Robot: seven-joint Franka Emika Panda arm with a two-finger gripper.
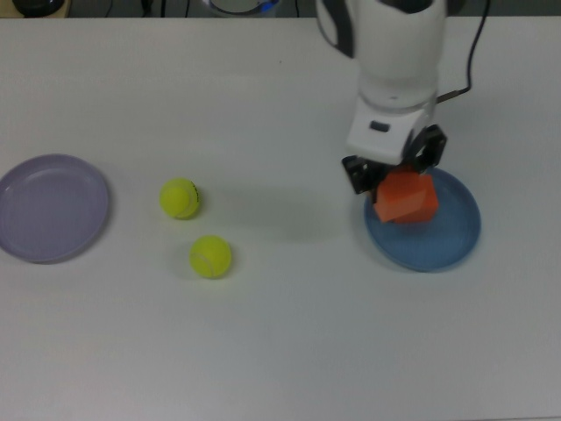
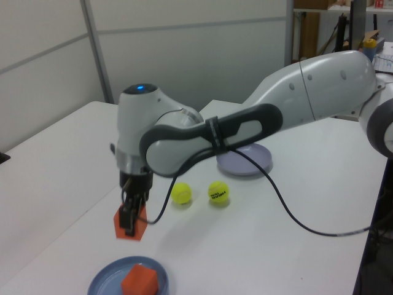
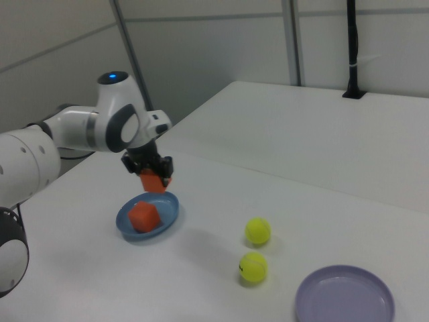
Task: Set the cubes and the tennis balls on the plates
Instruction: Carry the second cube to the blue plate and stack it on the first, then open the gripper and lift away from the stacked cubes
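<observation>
- Top view is showing the white table (image 1: 280, 351) carrying everything.
- Lavender plate (image 1: 48, 208) is lying at the top view's left, blue plate (image 1: 447, 241) at its right.
- Gripper (image 3: 149, 172) is hanging above the blue plate, clamped on one orange cube (image 3: 153, 180).
- Second cube (image 2: 139, 281) is sitting on the blue plate, probably under the held one.
- Two tennis balls (image 1: 181, 198) (image 1: 211, 256) are resting on the table between the plates.

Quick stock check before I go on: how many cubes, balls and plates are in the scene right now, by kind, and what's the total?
Cubes: 2, one lying on the blue plate, one held in the gripper above it.
Tennis balls: 2, both on the table.
Plates: 2, one blue, one purple.
Total: 6.
</observation>
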